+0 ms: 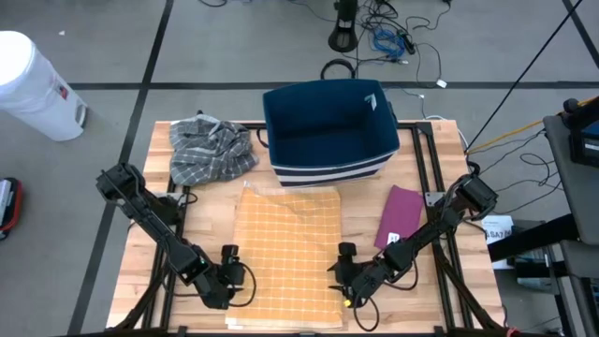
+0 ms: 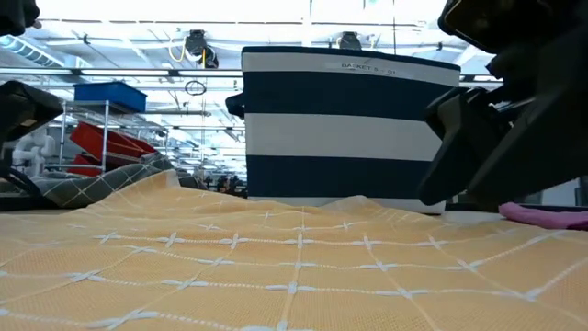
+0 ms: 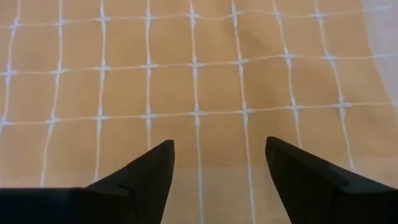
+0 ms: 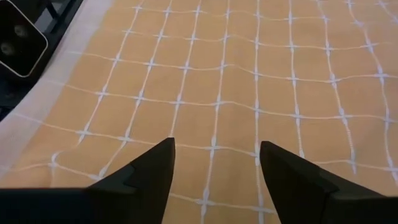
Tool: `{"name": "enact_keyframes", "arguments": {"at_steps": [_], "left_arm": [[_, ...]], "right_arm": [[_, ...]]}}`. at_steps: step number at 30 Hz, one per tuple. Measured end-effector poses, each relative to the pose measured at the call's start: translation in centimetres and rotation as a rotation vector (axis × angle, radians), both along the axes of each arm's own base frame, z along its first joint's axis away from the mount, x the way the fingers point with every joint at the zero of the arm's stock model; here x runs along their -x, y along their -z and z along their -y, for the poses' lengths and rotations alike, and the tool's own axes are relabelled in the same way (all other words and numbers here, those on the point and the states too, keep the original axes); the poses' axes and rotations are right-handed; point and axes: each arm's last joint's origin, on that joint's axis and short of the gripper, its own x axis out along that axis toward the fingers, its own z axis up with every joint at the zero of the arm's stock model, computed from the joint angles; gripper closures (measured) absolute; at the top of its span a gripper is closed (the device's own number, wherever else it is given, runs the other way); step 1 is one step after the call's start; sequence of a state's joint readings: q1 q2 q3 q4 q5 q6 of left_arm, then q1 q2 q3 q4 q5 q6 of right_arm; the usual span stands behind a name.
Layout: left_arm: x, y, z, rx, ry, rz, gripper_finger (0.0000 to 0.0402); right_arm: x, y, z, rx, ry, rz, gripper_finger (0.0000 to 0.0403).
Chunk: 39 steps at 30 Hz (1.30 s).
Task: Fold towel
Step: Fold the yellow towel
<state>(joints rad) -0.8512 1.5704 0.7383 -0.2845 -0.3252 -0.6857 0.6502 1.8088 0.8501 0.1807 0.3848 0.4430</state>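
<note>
An orange towel (image 1: 285, 248) with a white grid lies flat on the wooden table, reaching to the near edge. It fills the foreground of the low view (image 2: 276, 267). My left gripper (image 1: 241, 281) stands open at the towel's left edge near the table's front, with its fingers over the cloth (image 3: 199, 81). My right gripper (image 1: 342, 276) stands open at the towel's right edge, level with the left one, also over the cloth (image 4: 236, 81). Nothing is between the fingers of either one.
A navy basket with white stripes (image 1: 328, 126) stands at the far edge behind the towel. A crumpled grey plaid cloth (image 1: 211, 150) lies at the far left. A magenta cloth (image 1: 402, 213) lies to the towel's right. A white bin (image 1: 33, 84) stands off the table.
</note>
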Motion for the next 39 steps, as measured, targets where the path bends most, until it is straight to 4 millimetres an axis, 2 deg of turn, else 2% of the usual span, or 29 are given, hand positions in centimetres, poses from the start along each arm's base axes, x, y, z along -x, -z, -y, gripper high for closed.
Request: {"name": "enact_keyframes", "arguments": {"at_steps": [9, 12, 23, 28, 36, 39], "left_arm": [[-0.7, 2.0, 0.0, -0.011, -0.034, -0.067, 0.0141], [-1.0, 2.2, -0.2, -0.002, -0.056, -0.074, 0.0144], [-1.0, 2.3, -0.3, -0.003, -0.056, -0.077, 0.0200], [-1.0, 2.3, -0.3, -0.008, -0.048, -0.078, 0.0240], [-1.0, 2.3, -0.2, -0.020, 0.002, -0.085, 0.0327], [-0.9, 2.3, -0.2, -0.031, 0.019, -0.087, 0.0359]], "right_arm": [[0.2, 0.5, 0.1, -0.003, 0.001, -0.041, 0.0183], [0.2, 1.1, 0.0, -0.008, 0.008, -0.062, 0.0183], [-0.3, 2.7, 0.3, 0.002, 0.054, -0.089, 0.0192], [-0.2, 2.8, 0.5, 0.018, 0.059, -0.101, 0.0242], [0.3, 3.0, 0.3, 0.064, 0.030, -0.129, 0.0386], [0.6, 2.6, 0.1, 0.082, 0.019, -0.122, 0.0395]]}}
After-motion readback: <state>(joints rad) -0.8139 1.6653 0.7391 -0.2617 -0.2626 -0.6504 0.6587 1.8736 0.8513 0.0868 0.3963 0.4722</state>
